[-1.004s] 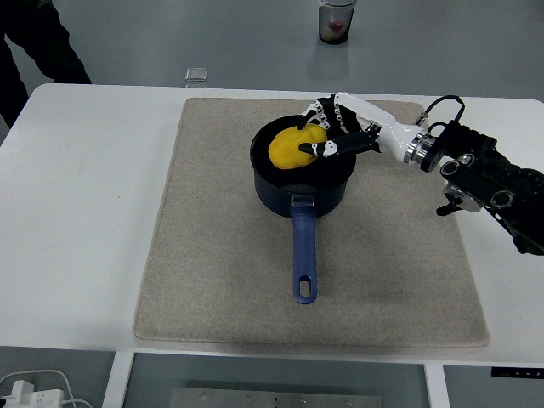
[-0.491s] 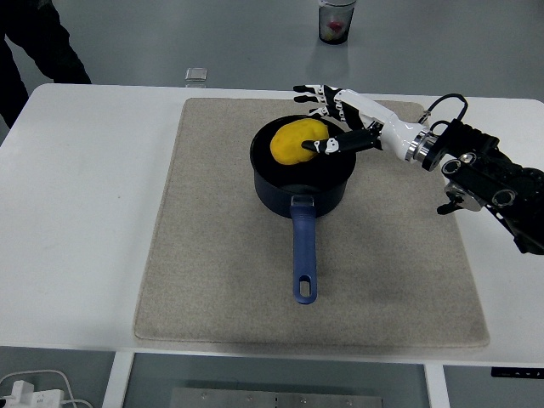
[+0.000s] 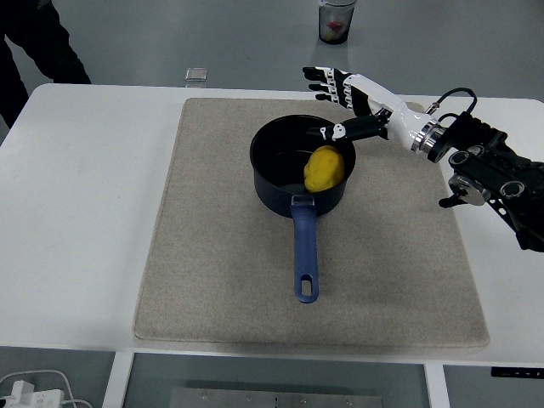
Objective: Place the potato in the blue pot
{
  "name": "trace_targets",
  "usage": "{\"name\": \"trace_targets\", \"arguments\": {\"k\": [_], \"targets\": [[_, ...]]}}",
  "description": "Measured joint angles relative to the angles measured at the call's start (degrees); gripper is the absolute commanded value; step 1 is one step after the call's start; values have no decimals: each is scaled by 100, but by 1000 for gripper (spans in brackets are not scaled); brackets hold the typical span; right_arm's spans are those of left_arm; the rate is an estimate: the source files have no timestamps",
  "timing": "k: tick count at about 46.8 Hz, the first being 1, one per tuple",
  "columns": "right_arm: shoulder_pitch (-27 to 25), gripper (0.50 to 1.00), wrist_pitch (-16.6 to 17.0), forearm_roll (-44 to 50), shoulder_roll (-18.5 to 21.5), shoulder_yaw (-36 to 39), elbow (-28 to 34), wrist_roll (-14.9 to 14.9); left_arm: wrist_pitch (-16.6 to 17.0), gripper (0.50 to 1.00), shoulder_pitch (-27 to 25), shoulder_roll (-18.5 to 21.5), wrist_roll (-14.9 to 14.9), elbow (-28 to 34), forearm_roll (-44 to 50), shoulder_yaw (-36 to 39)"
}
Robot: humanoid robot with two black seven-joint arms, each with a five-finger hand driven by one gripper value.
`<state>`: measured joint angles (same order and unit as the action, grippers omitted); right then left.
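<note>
The yellow potato point(image 3: 324, 168) lies inside the dark blue pot point(image 3: 274, 170), against its right inner wall. The pot stands on a beige mat point(image 3: 212, 255) with its blue handle point(image 3: 304, 255) pointing toward the near edge. My right hand point(image 3: 336, 102) is open, fingers spread, just above and behind the pot's right rim, apart from the potato. The left arm is out of view.
A clear cup point(image 3: 337, 20) with something red inside stands beyond the table's far edge. A small clear box point(image 3: 196, 76) sits at the table's far edge. A person in dark clothing point(image 3: 34, 42) stands at the top left. Cables point(image 3: 34, 387) show at the bottom left.
My right hand let go of the potato, opened, and drew back up to the right. The potato dropped from the pot's top down inside to its right wall.
</note>
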<state>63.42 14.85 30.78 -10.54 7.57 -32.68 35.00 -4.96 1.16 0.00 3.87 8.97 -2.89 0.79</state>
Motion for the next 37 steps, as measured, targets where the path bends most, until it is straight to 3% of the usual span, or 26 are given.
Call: {"name": "trace_targets", "arguments": {"k": [10,24,37], "targets": [[-30,930,-73,-810,-81,64,310,-17,-5,996,2,0,0,8,0,0],[-266,930,-60,-1803,-120,810,378,-602,-5,996,-3,0,0,9,-2,0],[-651,930,-62,-2084,-55,1484,378,-643,-5,996,-1,0,0,9,-2,0]]}}
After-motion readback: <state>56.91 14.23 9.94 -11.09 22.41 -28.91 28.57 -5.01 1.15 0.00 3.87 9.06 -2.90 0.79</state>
